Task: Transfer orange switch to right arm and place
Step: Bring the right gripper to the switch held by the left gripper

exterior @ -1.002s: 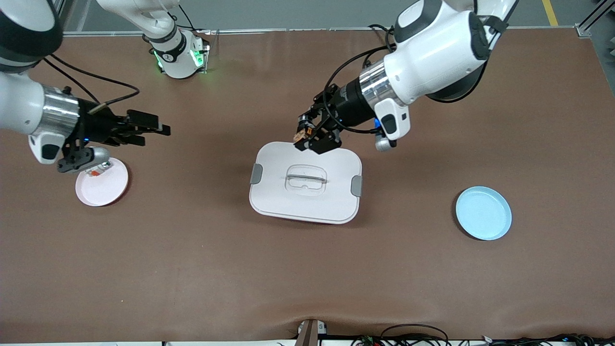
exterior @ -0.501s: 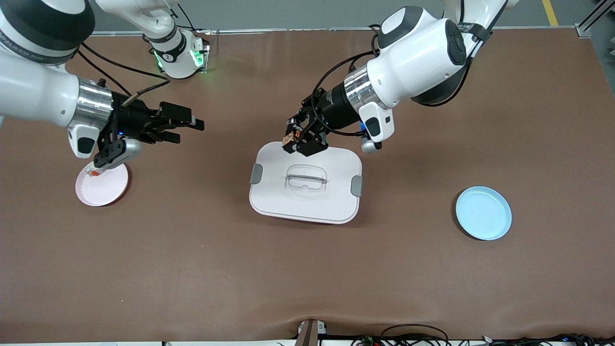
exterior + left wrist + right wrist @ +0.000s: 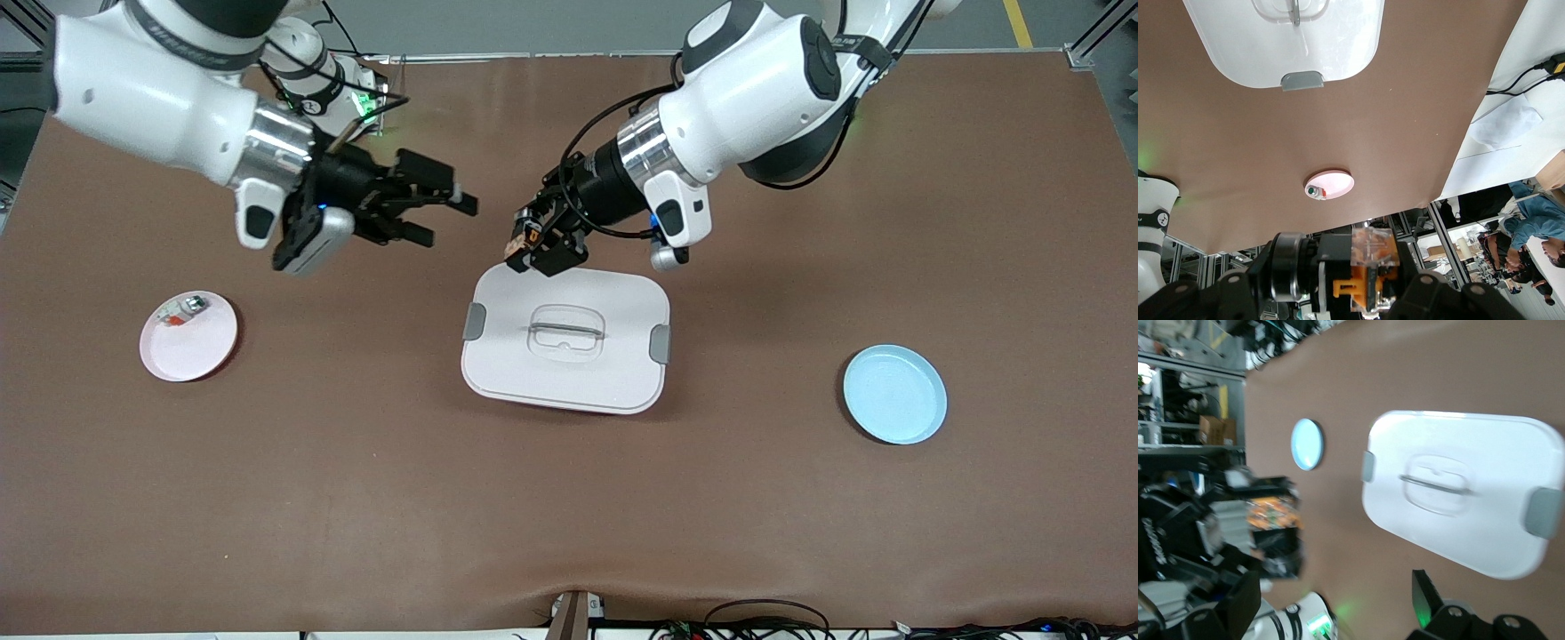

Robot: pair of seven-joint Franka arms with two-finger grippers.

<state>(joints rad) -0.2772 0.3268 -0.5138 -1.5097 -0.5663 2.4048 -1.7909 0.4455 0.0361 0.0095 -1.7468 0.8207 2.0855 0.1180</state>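
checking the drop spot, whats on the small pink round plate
Only a whitish-clear small piece with a red-orange part lies on the small pink round plate, near its rim. The plate under that piece is otherwise uncovered.

I log one brown matte table (image 3: 569, 498). Lying directly on it: a white rounded-rectangular container lid with grey end clips (image 3: 565, 339) at the middle, a pink round plate (image 3: 188, 336) toward the right arm's end, a light-blue round plate (image 3: 894, 394) toward the left arm's end.
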